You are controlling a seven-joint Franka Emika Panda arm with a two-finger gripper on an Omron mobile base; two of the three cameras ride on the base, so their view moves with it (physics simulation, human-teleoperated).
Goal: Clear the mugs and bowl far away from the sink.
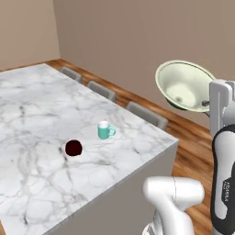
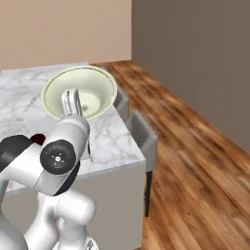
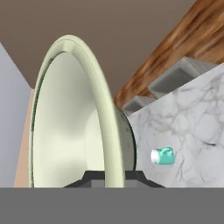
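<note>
Colours and surface patterns observed

Bowl (image 1: pixel 184 85): pale cream-green throughout, with a darker green-grey underside at the foot. Teal mug (image 1: pixel 105 131): teal outside, white inside. Second mug (image 1: pixel 73 148): dark maroon, near black. Counter (image 1: pixel 41 124): white marble with grey veining, plain light-grey side panels. Floor (image 2: pixel 195 161): warm reddish-brown wood planks with visible grain. Chairs (image 1: pixel 146 114): flat grey. Walls (image 1: pixel 119 36): matte taupe-brown, one lighter tan. Arm (image 2: pixel 58 156): white with black joints.
</note>
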